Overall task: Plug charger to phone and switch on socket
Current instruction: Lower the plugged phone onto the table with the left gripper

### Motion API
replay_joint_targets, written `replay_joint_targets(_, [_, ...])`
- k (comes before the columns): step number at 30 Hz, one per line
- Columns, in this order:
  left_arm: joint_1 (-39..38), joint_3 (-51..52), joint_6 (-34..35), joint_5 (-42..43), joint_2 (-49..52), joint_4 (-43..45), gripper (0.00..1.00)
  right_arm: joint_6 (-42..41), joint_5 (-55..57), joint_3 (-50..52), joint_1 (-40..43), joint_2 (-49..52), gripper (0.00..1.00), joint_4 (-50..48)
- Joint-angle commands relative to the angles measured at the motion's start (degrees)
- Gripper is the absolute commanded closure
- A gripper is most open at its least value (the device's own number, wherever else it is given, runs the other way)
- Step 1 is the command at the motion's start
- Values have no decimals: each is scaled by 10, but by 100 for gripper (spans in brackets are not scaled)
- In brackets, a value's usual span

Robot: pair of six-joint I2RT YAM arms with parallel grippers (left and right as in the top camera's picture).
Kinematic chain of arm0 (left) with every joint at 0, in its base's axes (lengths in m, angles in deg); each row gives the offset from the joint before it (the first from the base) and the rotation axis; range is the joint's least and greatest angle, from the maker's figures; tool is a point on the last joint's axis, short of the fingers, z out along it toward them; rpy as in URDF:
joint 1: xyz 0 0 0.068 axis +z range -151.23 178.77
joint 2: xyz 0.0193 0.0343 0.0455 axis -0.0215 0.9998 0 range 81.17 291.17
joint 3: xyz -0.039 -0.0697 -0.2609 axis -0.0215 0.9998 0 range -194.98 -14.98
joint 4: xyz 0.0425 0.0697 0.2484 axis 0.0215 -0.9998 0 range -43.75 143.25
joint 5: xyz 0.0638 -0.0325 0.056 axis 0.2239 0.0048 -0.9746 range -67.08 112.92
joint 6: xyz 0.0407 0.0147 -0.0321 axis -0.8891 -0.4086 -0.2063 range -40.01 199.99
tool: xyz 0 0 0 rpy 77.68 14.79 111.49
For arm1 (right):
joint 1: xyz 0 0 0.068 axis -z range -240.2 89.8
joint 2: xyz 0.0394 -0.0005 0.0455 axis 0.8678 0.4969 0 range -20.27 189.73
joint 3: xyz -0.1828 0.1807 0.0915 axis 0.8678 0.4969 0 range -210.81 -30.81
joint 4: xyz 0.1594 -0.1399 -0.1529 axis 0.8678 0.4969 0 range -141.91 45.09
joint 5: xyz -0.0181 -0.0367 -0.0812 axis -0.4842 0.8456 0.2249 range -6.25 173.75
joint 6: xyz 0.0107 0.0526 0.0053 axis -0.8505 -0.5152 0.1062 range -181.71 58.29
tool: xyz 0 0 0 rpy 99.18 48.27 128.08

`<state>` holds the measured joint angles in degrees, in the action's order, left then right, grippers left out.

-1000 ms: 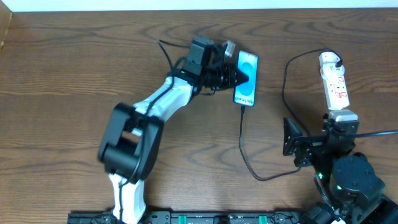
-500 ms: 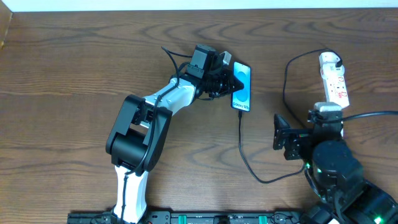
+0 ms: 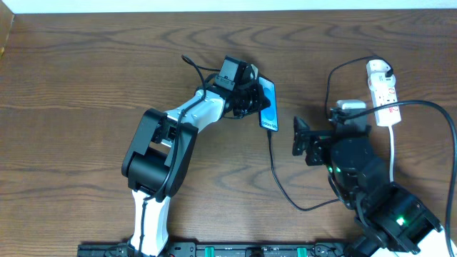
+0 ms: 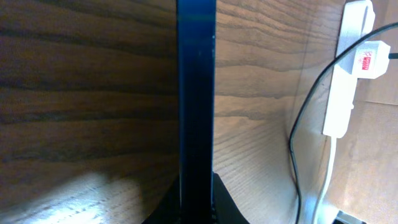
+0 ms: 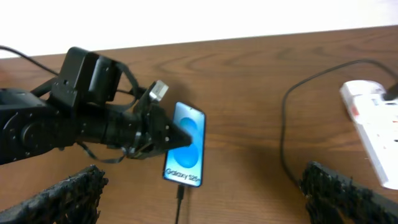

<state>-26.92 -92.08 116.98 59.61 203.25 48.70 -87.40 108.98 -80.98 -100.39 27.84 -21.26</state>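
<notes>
My left gripper [image 3: 251, 96] is shut on the phone [image 3: 268, 104] and holds it tilted up on its long edge. In the left wrist view the phone [image 4: 196, 93] shows edge-on as a dark bar between the fingers [image 4: 196, 208]. In the right wrist view its blue screen [image 5: 185, 151] faces the camera. The charger's black cable [image 3: 280, 178] runs from the phone's bottom edge, where its plug tip [image 5: 179, 193] meets it, round to the white adapter [image 4: 367, 59] on the socket [image 3: 382, 89]. My right gripper [image 5: 205, 199] is open and empty, a little short of the phone.
The socket's white cord [image 3: 393, 143] runs down past the right arm. The black cable loops on the wooden table [image 3: 86, 86] between the phone and the right arm. The table's far edge meets a white wall [image 5: 249, 15].
The left gripper has tipped the phone up onto its edge and drawn it slightly left, the cable following. The right arm has moved left and forward, towards the phone.
</notes>
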Motion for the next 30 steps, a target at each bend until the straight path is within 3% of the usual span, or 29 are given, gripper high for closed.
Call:
replay_joint_targets(1, [-2,4,-27,-9,-4,1,93,-9,-28,-6,2,17,1,-12])
replay_joint_targets(28, [-4,6,-40,-3,27,0,92,-15,-59,-6,2,50,1,-15])
replay_joint_targets(30, [-4,7,-40,-7,27,-4,86,-15,-59,-6,2,50,1,-15])
